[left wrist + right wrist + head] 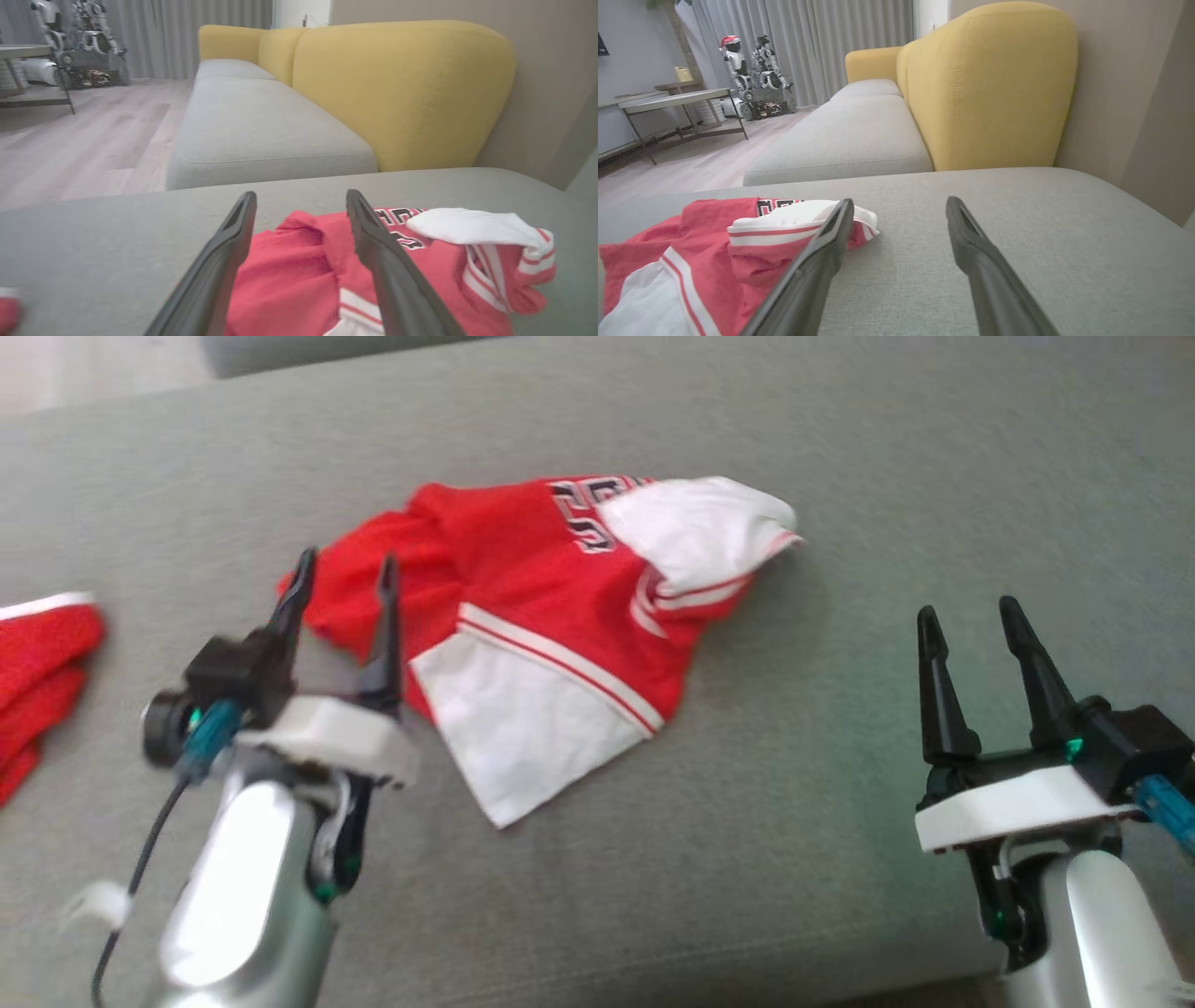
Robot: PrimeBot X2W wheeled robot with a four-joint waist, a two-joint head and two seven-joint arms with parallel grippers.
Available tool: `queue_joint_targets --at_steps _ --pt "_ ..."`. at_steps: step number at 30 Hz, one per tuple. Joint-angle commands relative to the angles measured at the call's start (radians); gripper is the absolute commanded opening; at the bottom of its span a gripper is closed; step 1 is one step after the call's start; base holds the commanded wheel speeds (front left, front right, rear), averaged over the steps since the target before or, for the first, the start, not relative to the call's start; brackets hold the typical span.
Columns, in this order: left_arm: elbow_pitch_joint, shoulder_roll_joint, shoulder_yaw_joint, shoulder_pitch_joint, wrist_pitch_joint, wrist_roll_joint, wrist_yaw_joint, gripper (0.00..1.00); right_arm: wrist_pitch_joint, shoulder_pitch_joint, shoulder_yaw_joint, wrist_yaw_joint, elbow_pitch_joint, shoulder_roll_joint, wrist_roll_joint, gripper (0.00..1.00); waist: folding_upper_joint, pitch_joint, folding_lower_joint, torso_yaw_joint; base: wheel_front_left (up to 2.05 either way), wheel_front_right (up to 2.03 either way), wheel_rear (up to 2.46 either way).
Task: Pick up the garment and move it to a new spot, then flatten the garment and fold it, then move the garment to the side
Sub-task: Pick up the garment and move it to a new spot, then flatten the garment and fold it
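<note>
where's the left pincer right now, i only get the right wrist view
Observer: The left pincer is open, its tips over the red end of the jersey.
Operator: anything else lying around
Observer: A second red garment lies at the robot's far left, apart from the jersey.
Operator: is mine touching the jersey
Observer: No, the right pincer is open, with bare grey cushion between it and the jersey.

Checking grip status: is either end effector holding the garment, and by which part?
Nothing is held. The left end effector is open over the garment; the right end effector is open over the grey cushion.
</note>
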Motion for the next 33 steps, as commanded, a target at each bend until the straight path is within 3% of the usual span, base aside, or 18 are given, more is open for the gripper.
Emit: queue_joint_targets --at_steps 1,10,33 --pt "-0.045 0.027 0.045 -0.002 -0.010 -0.007 0.005 1.00 0.006 -0.011 0.018 -0.001 -0.041 -0.009 -0.009 1.00 0.0000 -0.042 0.0000 0.055 0.00 0.00 0.00" --pt "-0.114 0.084 0.081 0.138 -0.020 -0.035 -0.001 1.00 0.035 0.023 0.015 -0.001 -0.034 -0.026 -0.026 1.00 0.0000 -0.113 0.0000 0.115 0.00 0.00 0.00" --pt "-0.196 0.126 0.065 0.300 0.031 -0.033 0.039 1.00 0.074 0.110 0.022 -0.001 -0.043 -0.029 -0.039 1.00 0.0000 -0.209 0.0000 0.115 0.00 0.00 0.00"
